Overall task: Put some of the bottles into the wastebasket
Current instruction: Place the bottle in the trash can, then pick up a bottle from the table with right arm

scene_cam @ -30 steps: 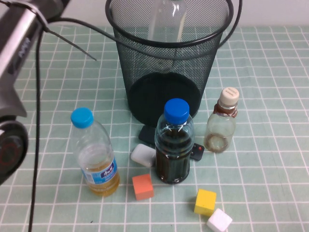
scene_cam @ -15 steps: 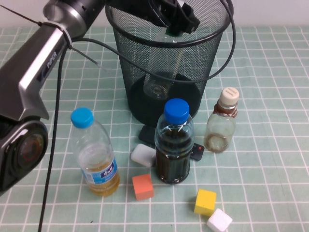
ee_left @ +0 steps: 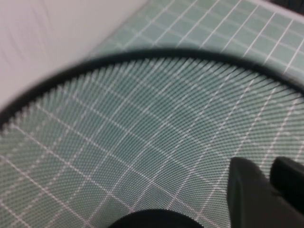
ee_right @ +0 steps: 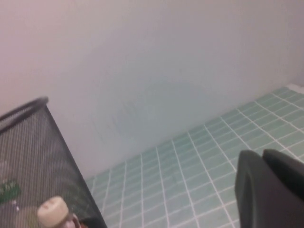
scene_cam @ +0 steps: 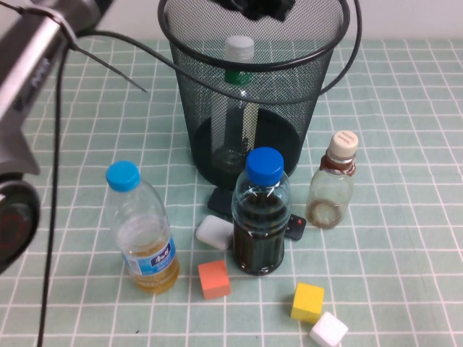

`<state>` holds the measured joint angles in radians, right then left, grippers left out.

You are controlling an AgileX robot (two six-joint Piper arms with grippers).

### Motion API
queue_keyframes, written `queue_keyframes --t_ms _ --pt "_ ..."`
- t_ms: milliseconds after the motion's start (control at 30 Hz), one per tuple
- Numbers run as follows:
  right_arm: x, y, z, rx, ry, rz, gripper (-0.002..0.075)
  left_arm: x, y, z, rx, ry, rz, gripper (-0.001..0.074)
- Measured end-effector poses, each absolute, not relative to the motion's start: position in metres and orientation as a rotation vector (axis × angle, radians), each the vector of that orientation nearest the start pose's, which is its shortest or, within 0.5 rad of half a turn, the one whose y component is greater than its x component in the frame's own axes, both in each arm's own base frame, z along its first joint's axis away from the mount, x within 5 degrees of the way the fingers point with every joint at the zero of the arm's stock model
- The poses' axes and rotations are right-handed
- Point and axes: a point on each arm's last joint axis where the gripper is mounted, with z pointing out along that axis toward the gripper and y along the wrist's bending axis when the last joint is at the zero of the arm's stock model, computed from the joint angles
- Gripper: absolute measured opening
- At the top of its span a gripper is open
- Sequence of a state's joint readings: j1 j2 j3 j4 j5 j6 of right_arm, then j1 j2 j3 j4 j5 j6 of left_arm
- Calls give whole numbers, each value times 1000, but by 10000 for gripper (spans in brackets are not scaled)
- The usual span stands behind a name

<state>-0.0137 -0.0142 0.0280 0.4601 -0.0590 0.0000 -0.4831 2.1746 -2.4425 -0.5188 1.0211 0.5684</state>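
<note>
The black mesh wastebasket stands at the back middle of the table. The white-capped bottle with a green neck band stands upright inside it. My left gripper hovers just above the rim, nearly shut and empty; its dark fingers show over the mesh in the left wrist view. The cream-capped bottle with brownish residue stands on the table right of the basket, also in the right wrist view. My right gripper is shut, off to the right, out of the high view.
A dark-liquid bottle with a blue cap and a yellow-liquid bottle with a light-blue cap stand in front of the basket. An orange cube, a yellow cube, two white blocks and a flat black item lie around them.
My left gripper went down into the basket with the white-capped bottle, let it go, and has risen above the rim. The bottle now stands on the basket's floor.
</note>
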Motion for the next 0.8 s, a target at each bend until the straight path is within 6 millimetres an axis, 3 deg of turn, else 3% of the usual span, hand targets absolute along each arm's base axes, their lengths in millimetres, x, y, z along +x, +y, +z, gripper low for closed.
queue_keyframes --t_ms 100,267,500,667,800 --pt "55 -5 212 439 1355 408 -10 394 -249 426 1052 1859 -558 32" --pt "55 2 214 473 1450 532 -10 355 -224 472 1087 1845 -464 2" --pt "62 22 278 224 1858 509 -10 282 -175 541 1016 1772 -334 -1" --pt "90 22 320 76 2142 378 -10 216 -130 564 929 1708 -214 -1" --pt "120 22 341 -20 2240 339 -8 171 -100 546 852 1678 -162 -3"
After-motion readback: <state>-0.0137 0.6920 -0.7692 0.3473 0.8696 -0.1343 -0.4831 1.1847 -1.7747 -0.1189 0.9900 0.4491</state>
